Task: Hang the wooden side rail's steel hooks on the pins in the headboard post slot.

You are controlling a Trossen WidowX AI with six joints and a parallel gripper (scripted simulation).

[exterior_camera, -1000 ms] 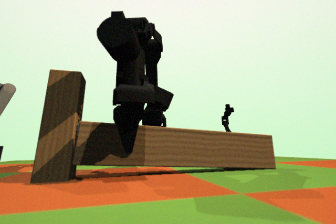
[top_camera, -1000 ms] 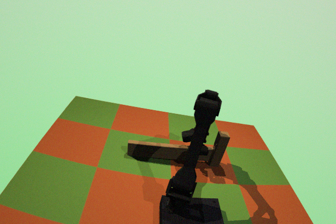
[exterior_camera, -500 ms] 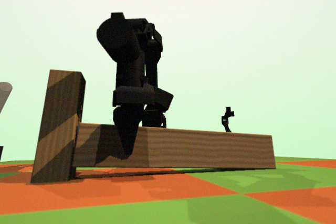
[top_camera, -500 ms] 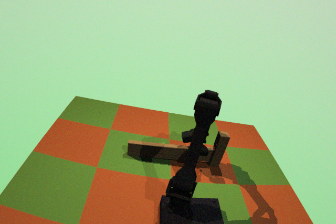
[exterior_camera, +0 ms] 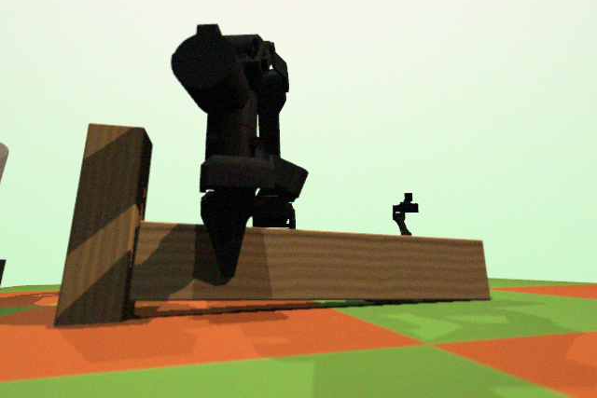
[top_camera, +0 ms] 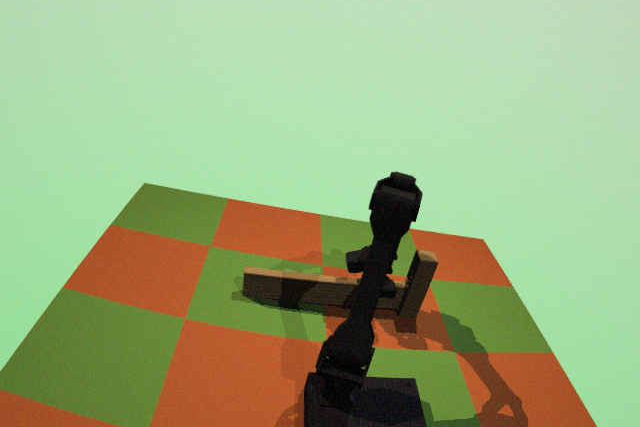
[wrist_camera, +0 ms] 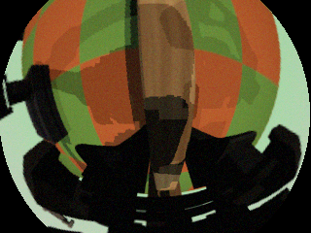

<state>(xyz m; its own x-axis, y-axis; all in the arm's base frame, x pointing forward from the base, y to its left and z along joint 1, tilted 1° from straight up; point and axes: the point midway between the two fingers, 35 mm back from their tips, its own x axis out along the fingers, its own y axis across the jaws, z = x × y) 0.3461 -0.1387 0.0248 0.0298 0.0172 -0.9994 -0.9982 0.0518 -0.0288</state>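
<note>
The wooden side rail stands on edge, its far end on the table. Its other end is against the slot side of the upright headboard post, with no gap visible there in the exterior view. That end is slightly above the table, with shadow below it. My gripper is shut on the rail near the post, one finger on each side; in the top view the arm partly covers it. The steel hooks, the pins and the inside of the slot are hidden, so whether the hooks sit on the pins does not show.
The rail and post stand on a green and orange checkered table top. My arm's dark base is at the near edge in the top view. A small dark arm-like shape shows beyond the rail in the exterior view.
</note>
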